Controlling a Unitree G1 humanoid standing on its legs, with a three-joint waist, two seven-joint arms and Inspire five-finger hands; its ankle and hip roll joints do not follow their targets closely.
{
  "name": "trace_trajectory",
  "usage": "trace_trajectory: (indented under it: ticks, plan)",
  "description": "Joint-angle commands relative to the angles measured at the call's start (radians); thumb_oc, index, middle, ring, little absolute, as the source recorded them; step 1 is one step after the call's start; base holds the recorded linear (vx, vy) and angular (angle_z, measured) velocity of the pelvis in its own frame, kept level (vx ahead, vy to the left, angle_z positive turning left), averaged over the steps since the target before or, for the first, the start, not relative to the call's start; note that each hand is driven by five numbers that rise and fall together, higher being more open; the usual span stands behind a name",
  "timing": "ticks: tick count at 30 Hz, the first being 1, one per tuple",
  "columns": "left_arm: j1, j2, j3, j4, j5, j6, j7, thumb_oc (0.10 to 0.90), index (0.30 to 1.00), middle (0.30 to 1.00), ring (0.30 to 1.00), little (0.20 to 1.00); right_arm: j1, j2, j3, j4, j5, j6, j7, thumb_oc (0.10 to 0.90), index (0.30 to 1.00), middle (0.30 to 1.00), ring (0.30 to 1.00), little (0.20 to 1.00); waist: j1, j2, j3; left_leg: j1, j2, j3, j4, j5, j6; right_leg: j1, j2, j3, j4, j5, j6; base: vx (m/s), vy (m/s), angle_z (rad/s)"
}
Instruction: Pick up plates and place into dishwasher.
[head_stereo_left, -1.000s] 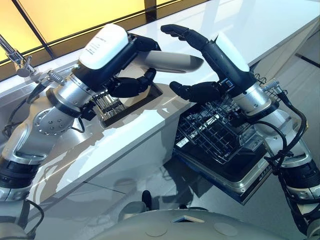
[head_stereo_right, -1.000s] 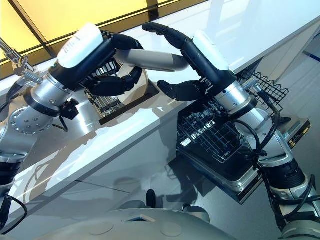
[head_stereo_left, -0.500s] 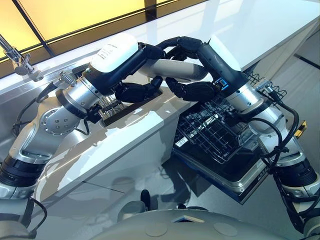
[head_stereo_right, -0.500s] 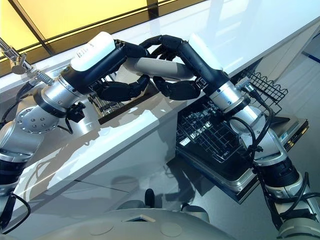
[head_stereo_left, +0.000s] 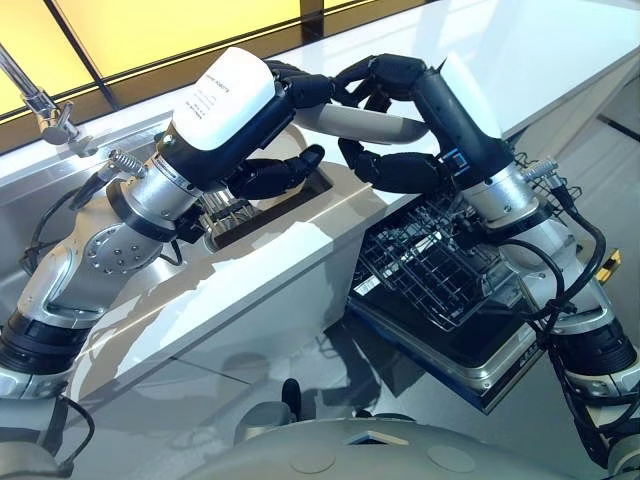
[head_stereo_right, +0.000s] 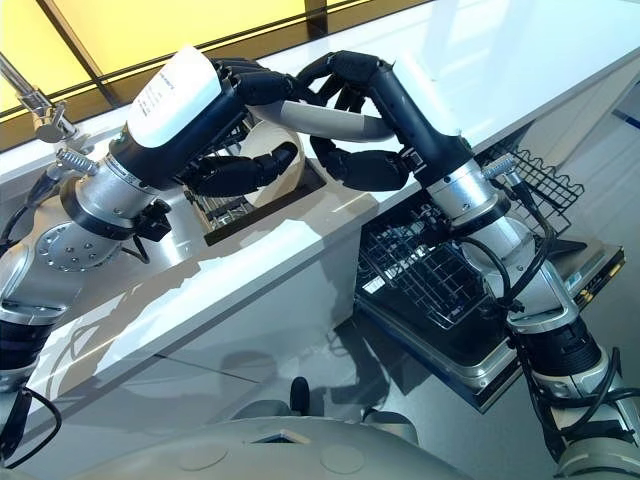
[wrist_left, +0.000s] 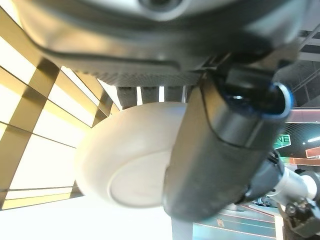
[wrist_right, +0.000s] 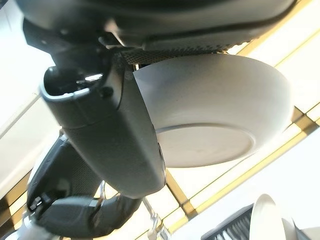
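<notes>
The dishwasher rack (head_stereo_left: 430, 270) of dark wire stands pulled out over the open dishwasher door (head_stereo_left: 490, 360), nearest, below the white bench (head_stereo_left: 300, 255). Above the bench edge, both robot hands grip one white plate (head_stereo_right: 330, 122): the left robot hand (head_stereo_left: 275, 170) curls round its left side, the right robot hand (head_stereo_left: 395, 165) round its right. A drying rack (head_stereo_left: 225, 212) lies behind.

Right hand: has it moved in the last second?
Yes. The right hand has closed in toward the left hand over the counter slot, and its fingers now curl round the plate held between both hands.
</notes>
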Motion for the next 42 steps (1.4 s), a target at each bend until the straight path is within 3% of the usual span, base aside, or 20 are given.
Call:
trace_trajectory:
  ticks: [1,10,21,31,34,42]
  plan:
    - [-0.007,0.008,0.216,0.029,-0.089,0.010,0.178,0.800,0.900,0.900,0.900,0.900,0.000,-0.033,-0.209,0.094,-0.021,-0.015,-0.199,0.100,0.300,0.300,0.300,0.200,0.027,0.005,-0.080,0.080,-0.020,0.018,0.005,-0.155,-0.009,-0.071,0.018,-0.003,0.030,0.040,0.042,0.00,0.000,0.00]
    - [0.086,0.064,0.316,0.166,-0.072,0.057,0.230,0.800,0.900,0.900,0.900,0.900,0.037,-0.076,-0.320,0.194,-0.062,-0.048,-0.337,0.100,0.300,0.300,0.300,0.200,0.031,0.009,-0.083,0.082,-0.018,0.020,0.005,-0.156,-0.010,-0.065,0.015,-0.010,0.021,0.042,0.045,0.00,-0.001,0.02]
    - [0.103,0.101,0.322,0.345,-0.132,0.093,0.260,0.800,0.900,0.900,0.900,0.900,0.000,-0.147,-0.370,0.344,-0.075,0.007,-0.473,0.100,0.300,0.300,0.300,0.200,0.032,0.005,-0.085,0.087,-0.016,0.022,0.005,-0.157,-0.012,-0.059,0.016,-0.013,0.016,0.042,0.047,0.00,0.000,0.00]
    - [0.185,0.014,0.390,0.451,-0.399,0.098,0.164,0.800,0.900,0.900,0.900,0.900,0.122,-0.159,-0.545,0.604,0.005,0.141,-0.655,0.100,0.300,0.300,0.300,0.200,0.027,0.007,-0.077,0.087,-0.007,0.026,0.005,-0.157,-0.016,-0.062,0.017,-0.010,0.030,0.029,0.047,0.03,-0.037,0.01]
    - [0.204,-0.014,0.402,0.446,-0.454,0.108,0.128,0.800,0.900,0.900,0.900,0.900,0.161,-0.135,-0.566,0.652,0.037,0.191,-0.656,0.100,0.300,0.300,0.300,0.200,0.025,0.011,-0.070,0.090,-0.005,0.021,0.005,-0.155,-0.014,-0.064,0.018,-0.013,0.045,0.022,0.044,0.06,-0.062,0.00]
    - [0.216,-0.069,0.403,0.439,-0.508,0.113,0.087,0.800,0.900,0.900,0.900,0.900,0.196,-0.070,-0.546,0.743,0.094,0.205,-0.600,0.100,0.300,0.300,0.300,0.200,0.036,0.017,-0.042,0.097,0.005,0.005,0.005,-0.147,-0.018,-0.068,0.017,-0.045,0.093,-0.008,0.032,0.10,-0.105,-0.01]
